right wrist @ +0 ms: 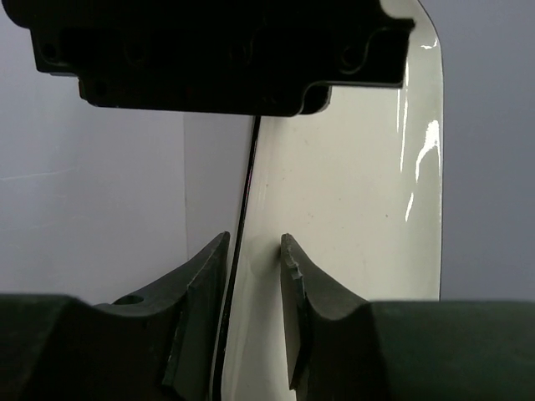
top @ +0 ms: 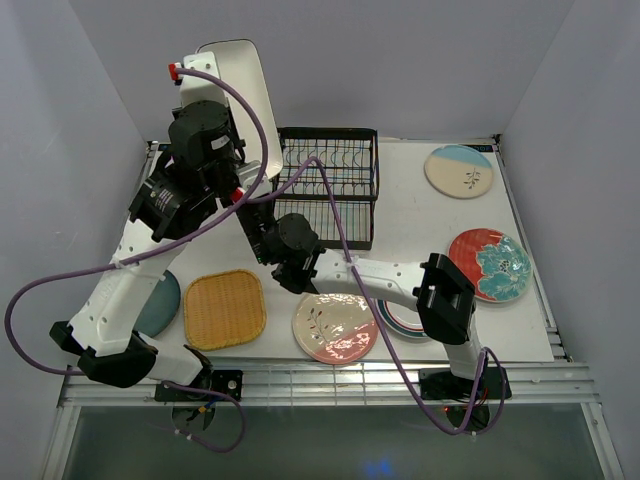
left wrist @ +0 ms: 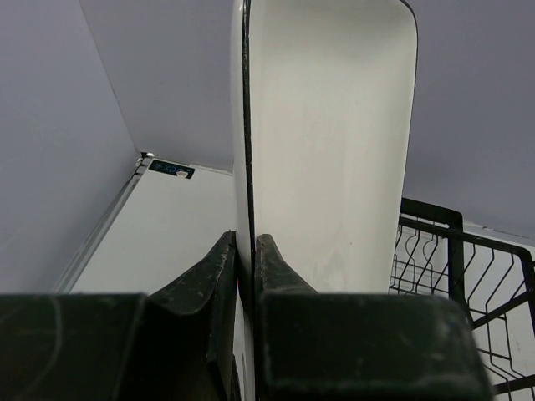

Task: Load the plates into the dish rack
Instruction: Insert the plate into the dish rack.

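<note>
While left fingers (left wrist: 219, 280) pinch the white plate (top: 245, 90) edge-on, right fingers (right wrist: 303, 288) straddle its rim, part open.

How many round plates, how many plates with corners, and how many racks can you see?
Round plates: 5, dark teal, pink floral, teal-red rim, red floral, blue sprig
Plates with corners: 2, white, yellow woven
Dish rack: 1
Total: 8

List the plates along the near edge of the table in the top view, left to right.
dark teal plate → yellow woven square plate → cream-pink floral plate → white plate with teal-red rim
</note>
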Available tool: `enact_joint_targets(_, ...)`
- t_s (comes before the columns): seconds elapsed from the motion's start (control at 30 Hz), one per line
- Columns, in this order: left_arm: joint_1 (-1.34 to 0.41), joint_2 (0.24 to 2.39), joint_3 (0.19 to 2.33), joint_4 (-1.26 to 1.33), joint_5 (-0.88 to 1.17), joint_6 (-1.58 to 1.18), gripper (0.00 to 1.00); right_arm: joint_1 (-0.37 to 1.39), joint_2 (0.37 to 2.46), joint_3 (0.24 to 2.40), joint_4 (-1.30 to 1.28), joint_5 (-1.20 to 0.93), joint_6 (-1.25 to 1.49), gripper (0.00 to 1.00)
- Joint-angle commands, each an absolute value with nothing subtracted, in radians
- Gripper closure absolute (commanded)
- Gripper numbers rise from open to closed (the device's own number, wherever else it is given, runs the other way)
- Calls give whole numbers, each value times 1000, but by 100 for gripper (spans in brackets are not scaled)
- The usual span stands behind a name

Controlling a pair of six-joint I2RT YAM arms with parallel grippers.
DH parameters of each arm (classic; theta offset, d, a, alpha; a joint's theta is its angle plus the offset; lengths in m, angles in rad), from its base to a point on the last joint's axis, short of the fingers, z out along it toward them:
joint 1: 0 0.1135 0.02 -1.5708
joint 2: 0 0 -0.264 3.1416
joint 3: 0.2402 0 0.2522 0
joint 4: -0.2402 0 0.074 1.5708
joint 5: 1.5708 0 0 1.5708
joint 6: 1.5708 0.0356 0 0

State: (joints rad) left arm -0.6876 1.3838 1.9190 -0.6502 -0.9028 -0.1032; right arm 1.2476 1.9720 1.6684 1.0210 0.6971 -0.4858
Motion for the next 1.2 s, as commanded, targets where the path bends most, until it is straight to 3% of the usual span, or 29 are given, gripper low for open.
enact_joint_targets(0.0, -690, 1309, 1945, -540, -853, -136, 100, 1243, 1970, 1710, 1085, 706, -489, 73)
enact_joint_targets(0.23, -681, 1321, 1948, -555, -793, -170, 100, 1241, 1931, 1646, 1121, 722, -489, 92)
enact_joint_targets(1.17, -683, 1491, 1964, -364, -486, -204, 100, 1055, 1511, 1128, 1080, 621, -270, 92)
